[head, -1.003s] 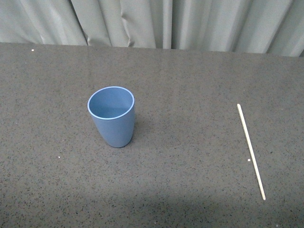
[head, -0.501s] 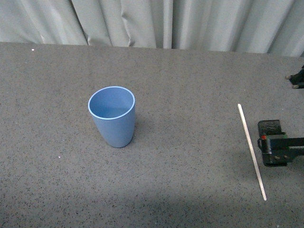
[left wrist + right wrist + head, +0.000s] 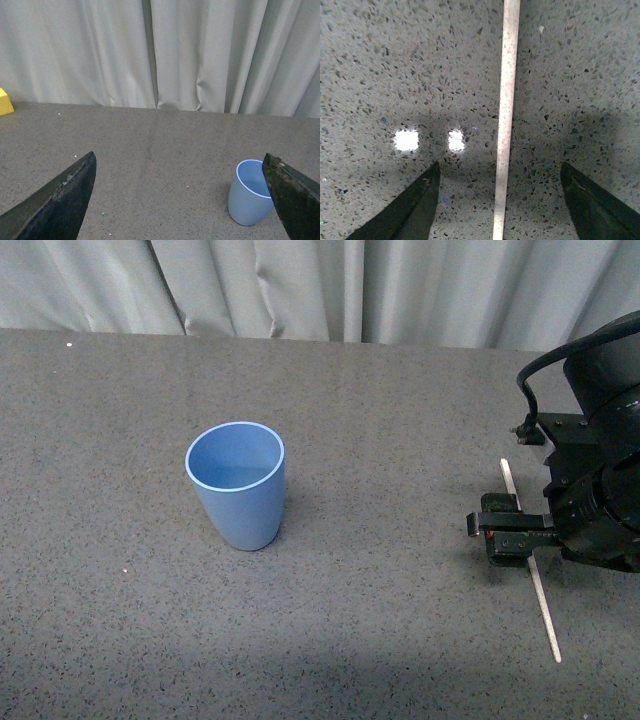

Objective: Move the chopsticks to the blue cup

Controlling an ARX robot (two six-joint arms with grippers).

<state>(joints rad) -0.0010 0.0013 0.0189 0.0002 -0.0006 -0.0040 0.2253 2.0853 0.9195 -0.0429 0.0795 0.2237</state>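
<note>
The blue cup stands upright and empty, left of the table's middle. It also shows in the left wrist view, close to one finger of my open left gripper, which holds nothing. The chopstick lies flat on the dark speckled table at the right, running from far to near. My right gripper hangs low over its middle, open. In the right wrist view the chopstick runs between the two spread fingers of my right gripper, and neither finger touches it.
A grey curtain hangs behind the table's far edge. A yellow block sits at the far side in the left wrist view. The dark speckled table lies bare between cup and chopstick.
My right arm has come in from the right edge and moved left until its gripper is over the chopstick's middle. The cup and the chopstick have not moved.
</note>
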